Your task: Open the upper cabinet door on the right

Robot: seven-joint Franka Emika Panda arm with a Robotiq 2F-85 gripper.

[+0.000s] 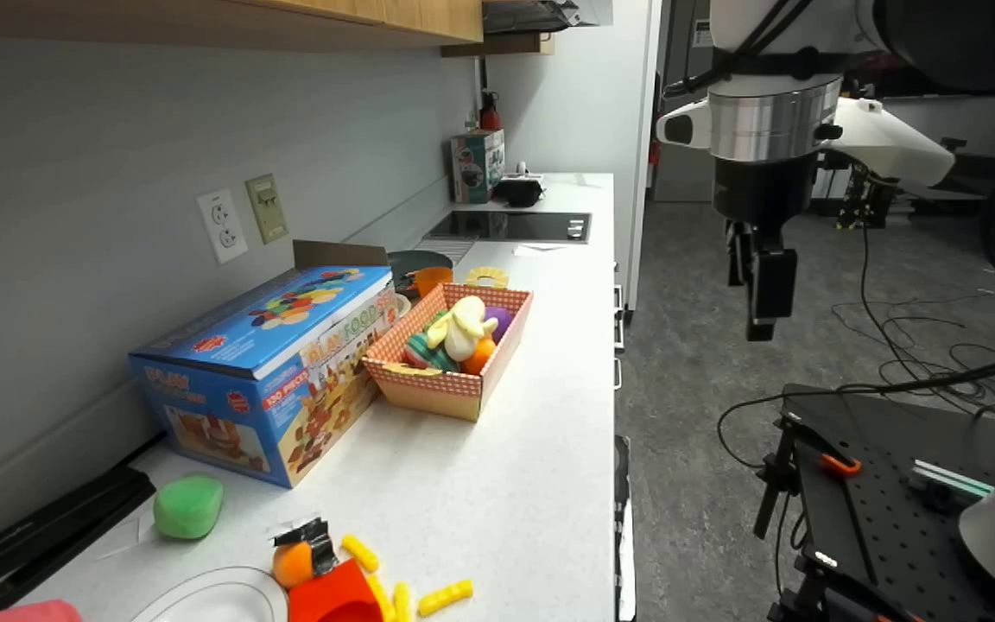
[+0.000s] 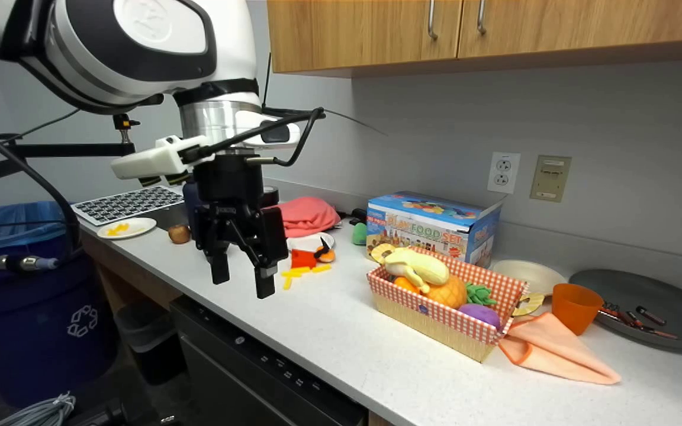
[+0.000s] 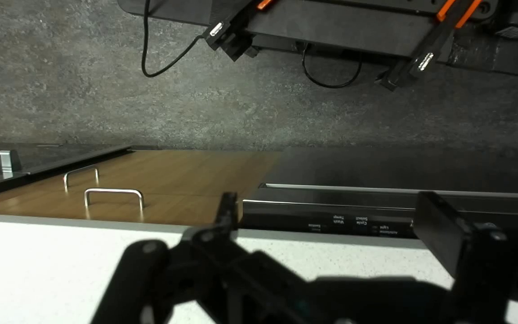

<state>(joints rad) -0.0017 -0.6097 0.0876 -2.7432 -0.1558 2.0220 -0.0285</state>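
The upper cabinet door on the right (image 2: pixel 589 26) is a plain light-brown wooden panel; only its lower part shows. Its silver bar handle (image 2: pixel 481 16) hangs near its left edge, and the door looks shut. Part of the upper cabinet (image 1: pixel 433 15) also shows in an exterior view, cut off by the top edge. My black gripper (image 2: pixel 243 278) is open and empty, pointing down, well below and left of that door in this view. It also shows in an exterior view (image 1: pixel 750 302). In the wrist view the gripper's fingers (image 3: pixel 328 211) are wide apart above the counter's front edge.
A left upper door (image 2: pixel 364 35) with its own handle (image 2: pixel 431 19) adjoins. On the counter (image 2: pixel 341 319) stand a basket of toy food (image 2: pixel 430 325), a toy box (image 2: pixel 418 231), an orange cup (image 2: pixel 576 307) and a dark plate (image 2: pixel 655 296). A dishwasher (image 3: pixel 353 216) lies below.
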